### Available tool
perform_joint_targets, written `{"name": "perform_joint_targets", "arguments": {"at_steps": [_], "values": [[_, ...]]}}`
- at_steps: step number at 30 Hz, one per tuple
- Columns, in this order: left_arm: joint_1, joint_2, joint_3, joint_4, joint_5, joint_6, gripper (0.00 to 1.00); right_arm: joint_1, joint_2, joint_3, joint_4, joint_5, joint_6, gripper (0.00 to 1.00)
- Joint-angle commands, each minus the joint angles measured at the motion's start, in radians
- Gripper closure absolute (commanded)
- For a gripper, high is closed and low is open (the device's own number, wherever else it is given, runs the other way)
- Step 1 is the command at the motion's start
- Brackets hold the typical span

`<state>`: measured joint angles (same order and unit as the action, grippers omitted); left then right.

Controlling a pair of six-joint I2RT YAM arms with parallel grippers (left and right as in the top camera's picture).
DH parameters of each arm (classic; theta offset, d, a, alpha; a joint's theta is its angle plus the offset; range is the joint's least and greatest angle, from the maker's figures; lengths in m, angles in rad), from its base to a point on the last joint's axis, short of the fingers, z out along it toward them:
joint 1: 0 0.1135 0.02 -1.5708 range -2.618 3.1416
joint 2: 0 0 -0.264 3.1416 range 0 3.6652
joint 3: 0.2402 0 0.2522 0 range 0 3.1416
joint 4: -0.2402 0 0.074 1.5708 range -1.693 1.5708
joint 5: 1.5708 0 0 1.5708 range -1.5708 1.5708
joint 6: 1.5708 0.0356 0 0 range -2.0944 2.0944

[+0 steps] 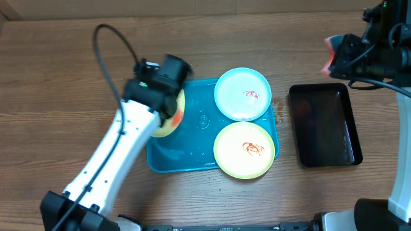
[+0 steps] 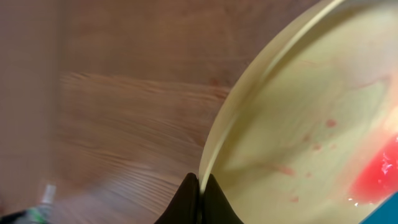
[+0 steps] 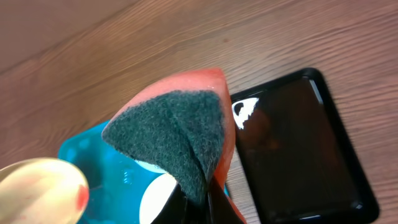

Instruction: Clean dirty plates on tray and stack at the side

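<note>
Plate (image 2: 298, 124) rim tight in left claw (image 2: 200, 186); sponge (image 3: 180, 130) tight in right claw (image 3: 196, 199).

readable text: none that I can make out, in any view
tray (image 1: 186, 151): faint raised mark mid-floor, way too blurry to read
black tray (image 3: 298, 162): white blotch at a corner on the teal tray's side, glare or logo, can't tell
plates (image 1: 242, 94): only red smears, no lettering
yellow-green plate (image 2: 298, 112): close up, just pinkish smears
sponge (image 3: 186, 124): no tag showing

Soft even light; left wrist view blurred; glare on black tray (image 3: 298, 162).
</note>
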<state>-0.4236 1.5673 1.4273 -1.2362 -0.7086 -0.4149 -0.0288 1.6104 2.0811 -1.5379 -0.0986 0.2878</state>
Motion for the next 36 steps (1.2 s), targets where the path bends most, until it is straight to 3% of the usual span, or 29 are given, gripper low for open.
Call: {"name": "perform_joint_targets", "arguments": {"at_steps": [1,14,23,27,36], "values": [[-0.132,-0.010,0.004,-0.010,-0.341,-0.126,0.96,-0.028,-0.015,0.008,0.008,0.039,-0.005,0.96],[-0.397,-0.010,0.004,-0.023,-0.766,-0.107,0.96,-0.034,-0.015,0.008,0.006,0.083,-0.005,0.96],[-0.422,-0.010,0.004,-0.023,-0.775,-0.102,0.96,-0.034,-0.015,0.008,0.005,0.083,-0.004,0.96],[-0.418,-0.010,0.004,-0.023,-0.649,-0.103,0.96,-0.034,-0.015,0.008,0.005,0.083,-0.005,0.96],[-0.298,-0.010,0.004,-0.009,-0.038,-0.105,0.96,-0.034,-0.015,0.008,0.005,0.083,-0.005,0.96]]}}
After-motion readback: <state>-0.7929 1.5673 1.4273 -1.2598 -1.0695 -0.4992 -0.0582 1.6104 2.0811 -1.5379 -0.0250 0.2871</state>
